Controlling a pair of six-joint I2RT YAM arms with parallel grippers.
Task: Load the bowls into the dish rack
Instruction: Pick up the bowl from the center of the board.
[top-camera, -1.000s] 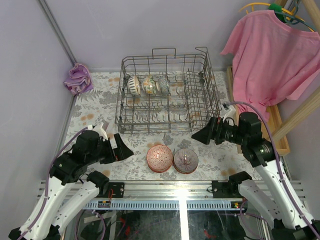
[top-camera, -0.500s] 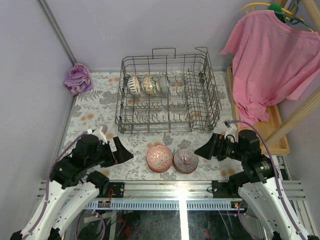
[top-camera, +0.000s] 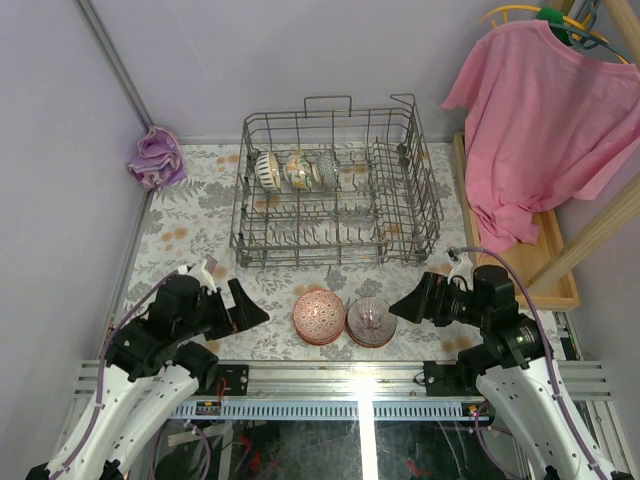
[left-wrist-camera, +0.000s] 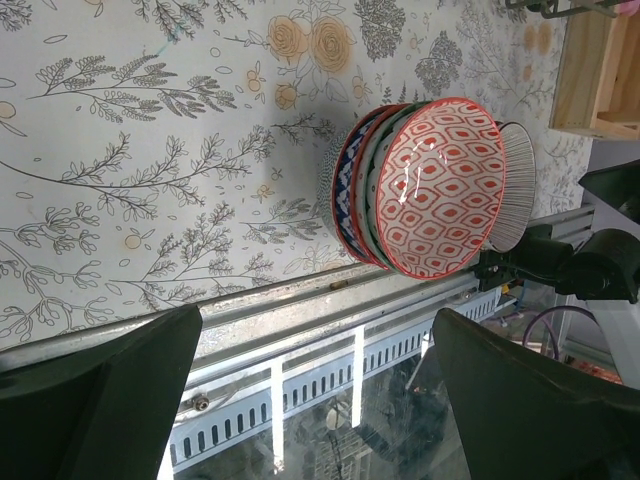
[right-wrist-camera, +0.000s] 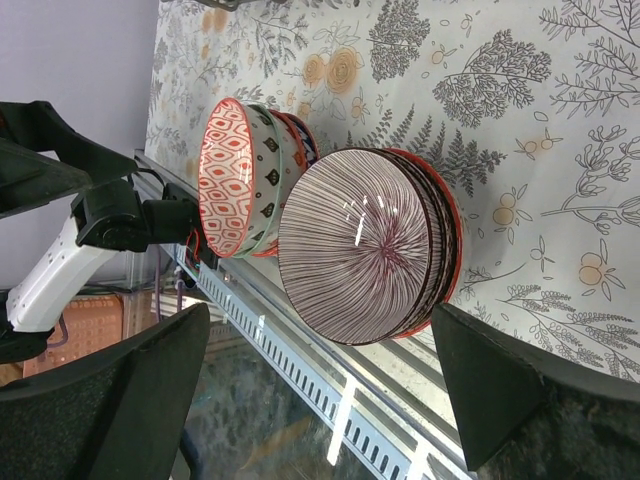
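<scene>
Two stacks of bowls stand side by side near the table's front edge. The left stack (top-camera: 319, 315) is topped by a red-patterned bowl (left-wrist-camera: 438, 188). The right stack (top-camera: 371, 320) is topped by a purple-striped bowl (right-wrist-camera: 355, 245). The grey wire dish rack (top-camera: 300, 250) sits behind them, with three bowls (top-camera: 297, 169) on edge in its back left row. My left gripper (top-camera: 246, 304) is open, left of the red stack and apart from it. My right gripper (top-camera: 408, 299) is open, just right of the striped stack. Nothing sits between either pair of fingers (left-wrist-camera: 100, 400) (right-wrist-camera: 520, 390).
A purple cloth (top-camera: 156, 157) lies at the back left corner. A pink shirt (top-camera: 540, 120) hangs over a wooden frame (top-camera: 555, 270) on the right. A slotted metal rail (top-camera: 350, 385) runs along the near table edge, close below both stacks.
My right arm has drawn back from the rack's front right corner and dropped beside the striped stack. The left gripper has shifted slightly toward the near edge. Both stay open.
</scene>
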